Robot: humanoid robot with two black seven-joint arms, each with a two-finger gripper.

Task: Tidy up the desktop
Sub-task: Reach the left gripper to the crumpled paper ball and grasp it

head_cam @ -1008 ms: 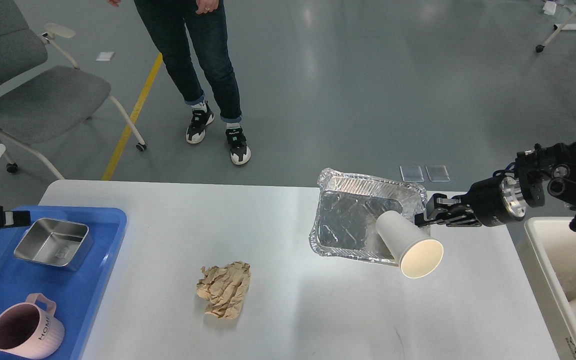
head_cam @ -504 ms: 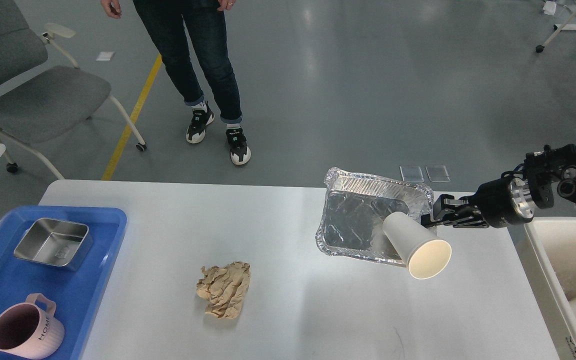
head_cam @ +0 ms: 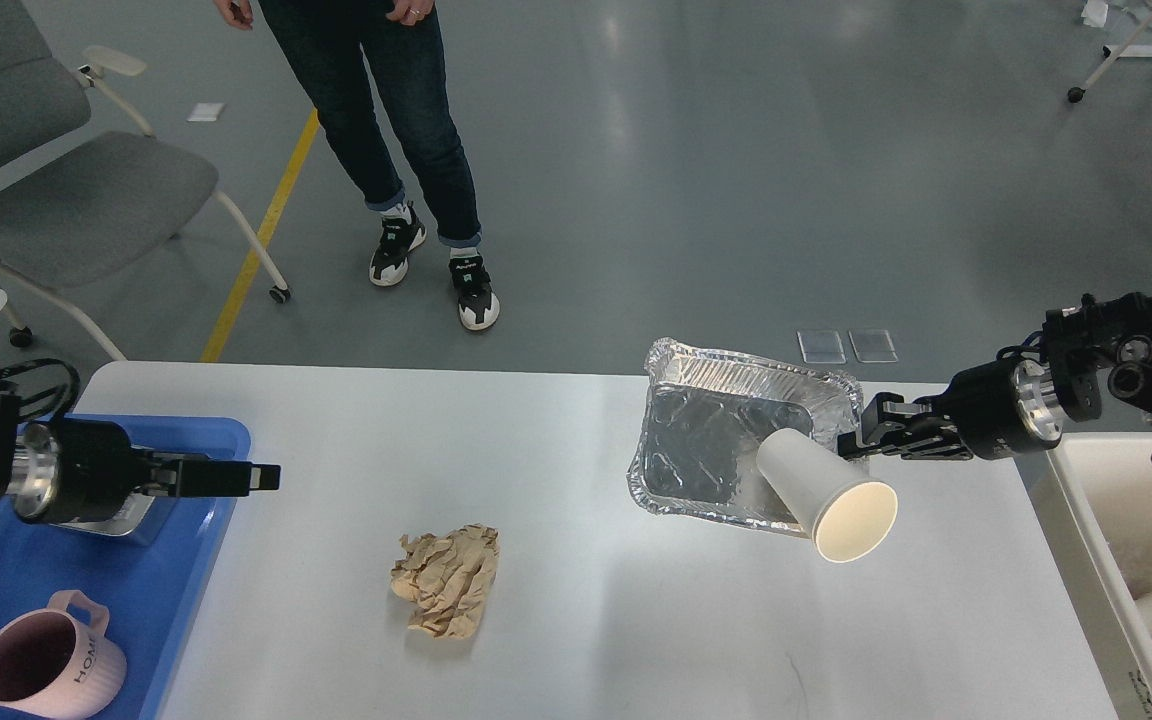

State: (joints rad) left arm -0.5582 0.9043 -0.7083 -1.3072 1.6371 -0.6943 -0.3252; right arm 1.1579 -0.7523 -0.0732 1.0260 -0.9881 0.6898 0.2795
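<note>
Altogether one foil tray (head_cam: 711, 450), one cup (head_cam: 826, 492) — one mug (head_cam: 46, 665)

Desktop (head_cam: 576, 620): crumpled paper (head_cam: 446, 581), blue tray (head_cam: 191, 545).

The only readable lettering is the word "HOME", printed in dark capitals running up the smooth side of the pink mug (head_cam: 48, 667) (it stands in the blue tray (head_cam: 151, 590) at the lower left). A faint mark shows on the cream bin (head_cam: 1101, 580), too small to read.
</note>
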